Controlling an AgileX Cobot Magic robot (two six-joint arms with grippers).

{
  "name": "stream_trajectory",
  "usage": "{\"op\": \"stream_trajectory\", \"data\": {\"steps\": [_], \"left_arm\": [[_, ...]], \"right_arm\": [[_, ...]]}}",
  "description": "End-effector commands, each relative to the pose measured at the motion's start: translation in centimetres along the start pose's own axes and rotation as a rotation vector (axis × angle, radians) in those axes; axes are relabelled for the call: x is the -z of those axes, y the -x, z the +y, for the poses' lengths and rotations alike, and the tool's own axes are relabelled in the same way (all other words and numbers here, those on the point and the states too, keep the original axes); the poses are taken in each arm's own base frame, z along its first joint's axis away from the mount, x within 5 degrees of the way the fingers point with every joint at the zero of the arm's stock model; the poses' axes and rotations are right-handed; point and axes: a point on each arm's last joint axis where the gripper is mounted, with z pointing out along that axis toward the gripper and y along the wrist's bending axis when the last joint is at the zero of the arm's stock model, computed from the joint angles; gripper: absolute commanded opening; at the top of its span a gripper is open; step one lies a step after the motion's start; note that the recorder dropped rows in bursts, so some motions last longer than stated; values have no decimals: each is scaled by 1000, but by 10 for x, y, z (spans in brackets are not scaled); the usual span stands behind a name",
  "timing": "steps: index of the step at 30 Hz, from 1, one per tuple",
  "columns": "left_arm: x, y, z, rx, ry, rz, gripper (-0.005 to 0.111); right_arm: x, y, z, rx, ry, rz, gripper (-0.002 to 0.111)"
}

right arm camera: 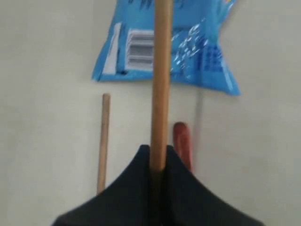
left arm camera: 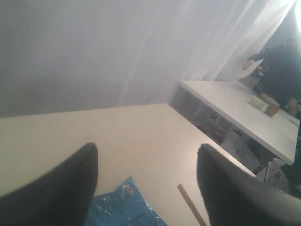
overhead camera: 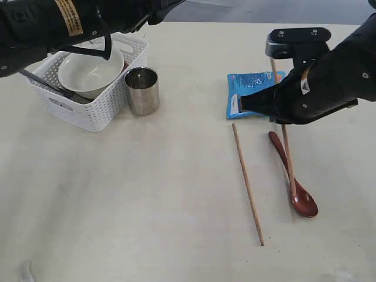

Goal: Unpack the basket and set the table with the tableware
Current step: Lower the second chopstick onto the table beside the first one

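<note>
right gripper (right arm camera: 157,165) is clamped on one wooden chopstick (right arm camera: 161,84), held out over the blue snack packet (overhead camera: 249,88); other chopstick (overhead camera: 247,183) lies flat on the table (overhead camera: 147,194) just left, reddish-brown spoon (overhead camera: 296,188) right of it; left gripper (left arm camera: 146,155) has jaws spread, nothing between; white lattice basket (overhead camera: 100,111) sits far left, cream bowl (overhead camera: 88,73) inside, steel cup (overhead camera: 142,91) right beside it

Soft even light, faint shadows; wrist views blurred, hazy glare.
</note>
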Motion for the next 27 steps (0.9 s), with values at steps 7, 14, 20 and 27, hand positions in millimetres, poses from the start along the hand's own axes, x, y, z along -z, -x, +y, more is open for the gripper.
{"op": "stream_trajectory", "data": {"steps": [7,14,20,27], "left_arm": [[2,-3,-3,-31,-14,27,58],[2,-3,-3,-31,-14,27,58],[2,-3,-3,-33,-15,28,58],[2,-3,-3,-35,-16,29,58]], "right_arm": [[-13,-38,1,-2,94,118,0],[-19,-52,-1,-19,115,106,0],[-23,-55,-2,13,109,126,0],[-52,-65,15,61,125,149,0]]}}
